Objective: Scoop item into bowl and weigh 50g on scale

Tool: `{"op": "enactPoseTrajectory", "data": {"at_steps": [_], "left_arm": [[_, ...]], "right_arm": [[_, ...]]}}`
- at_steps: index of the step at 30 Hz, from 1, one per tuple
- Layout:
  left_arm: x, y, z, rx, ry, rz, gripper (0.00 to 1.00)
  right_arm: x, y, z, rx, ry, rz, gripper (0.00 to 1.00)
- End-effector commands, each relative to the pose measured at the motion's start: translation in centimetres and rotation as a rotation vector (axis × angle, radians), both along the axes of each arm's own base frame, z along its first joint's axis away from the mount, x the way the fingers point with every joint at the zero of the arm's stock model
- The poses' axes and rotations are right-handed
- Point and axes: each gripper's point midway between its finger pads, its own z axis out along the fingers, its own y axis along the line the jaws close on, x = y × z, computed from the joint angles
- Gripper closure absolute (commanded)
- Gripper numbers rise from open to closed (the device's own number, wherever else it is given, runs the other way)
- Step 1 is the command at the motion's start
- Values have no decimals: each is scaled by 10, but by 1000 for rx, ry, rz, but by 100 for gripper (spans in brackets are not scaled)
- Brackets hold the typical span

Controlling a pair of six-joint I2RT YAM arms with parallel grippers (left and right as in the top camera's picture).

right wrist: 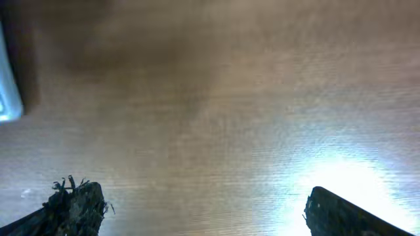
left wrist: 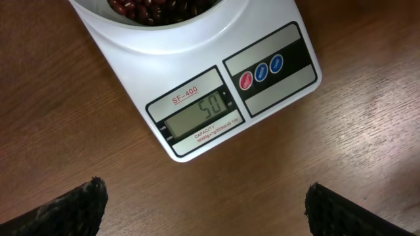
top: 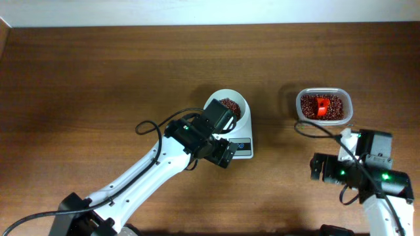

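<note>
verification is the step, i judge: beans sit in the bowl on the scale, display seemingly on target. left gripper and right gripper gape wide, empty; keep both off the scale while reading

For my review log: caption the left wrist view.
Scale reads 50 with bowl of beans on it; open left gripper hovers nearby.

Left arm stretched diagonally forward and to its right, left gripper jaws wide open, empty. Right arm folded near its base, right gripper wide open too, empty, facing down.
</note>
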Motion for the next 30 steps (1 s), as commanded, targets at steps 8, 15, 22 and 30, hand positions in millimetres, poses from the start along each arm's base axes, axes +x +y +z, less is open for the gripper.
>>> {"op": "enactPoseTrajectory", "data": {"at_steps": [8, 15, 22, 30], "left_arm": [[4, -1, 3, 1, -12, 5, 1], [4, -1, 4, 1, -13, 5, 1], [4, -2, 4, 0, -13, 5, 1], [4, -1, 4, 1, -13, 5, 1]], "right_arm": [[-2, 0, -15, -17, -53, -1, 1], [75, 4, 14, -38, -600, 70, 1], [75, 14, 15, -58, -852, 122, 1], [55, 19, -12, -54, -821, 122, 1]]}}
